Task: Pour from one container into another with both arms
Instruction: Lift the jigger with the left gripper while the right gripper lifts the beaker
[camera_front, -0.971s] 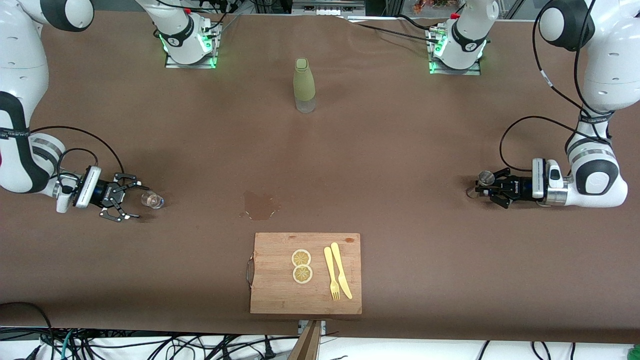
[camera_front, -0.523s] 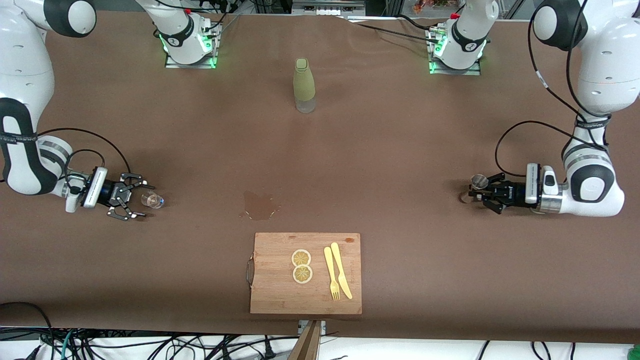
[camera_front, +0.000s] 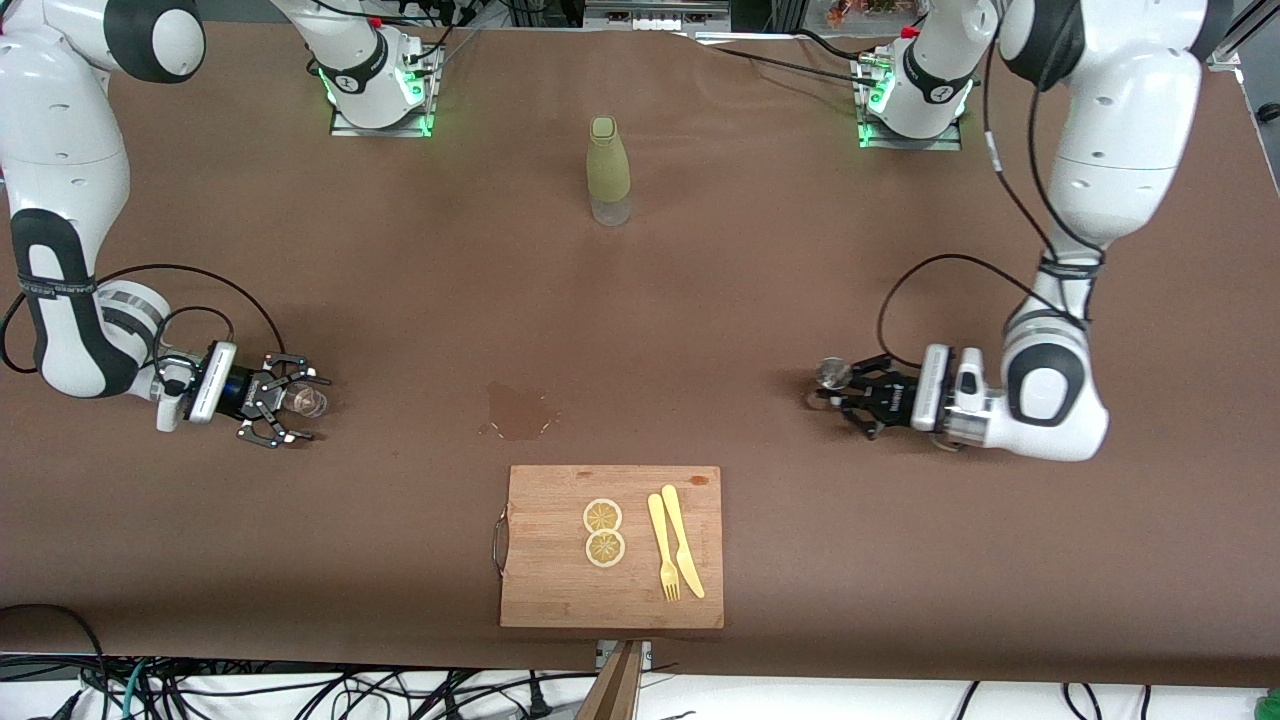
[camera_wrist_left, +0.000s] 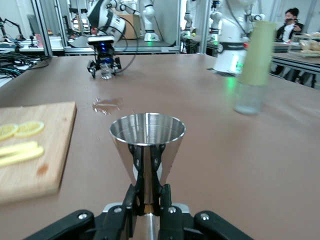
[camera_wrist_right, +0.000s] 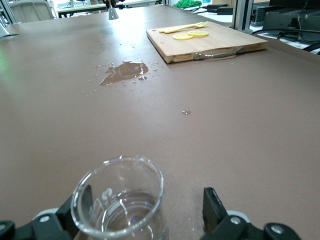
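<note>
While I am running both arms toward the pour, the largest exposure is lying on the counter itself: a puddle is already sitting between the two working ends, just farther from the front camera than the cutting board, so I am treating any further spill as likely to spread toward the board, its lemon slices and the yellow cutlery.

The left hand is clamped shut on the waist of the jigger, carrying it upright over the counter toward the left arm's end. Because the grip is falling on the narrow waist of a smooth metal cone, I am judging that a quick swing or tilt could let the jigger rotate in the fingers and tip early. I cannot tell from these views whether it is holding any liquid.

The right hand is standing with its fingers spread on either side of the glass cup, which is resting on the counter toward the right arm's end with some clear liquid in it; no grip is made yet. Should the fingers close off-centre, I am expecting the light cup to skid or topple.

Both vessels are small, so a slightly misaligned pour would be missing the cup's rim.
</note>
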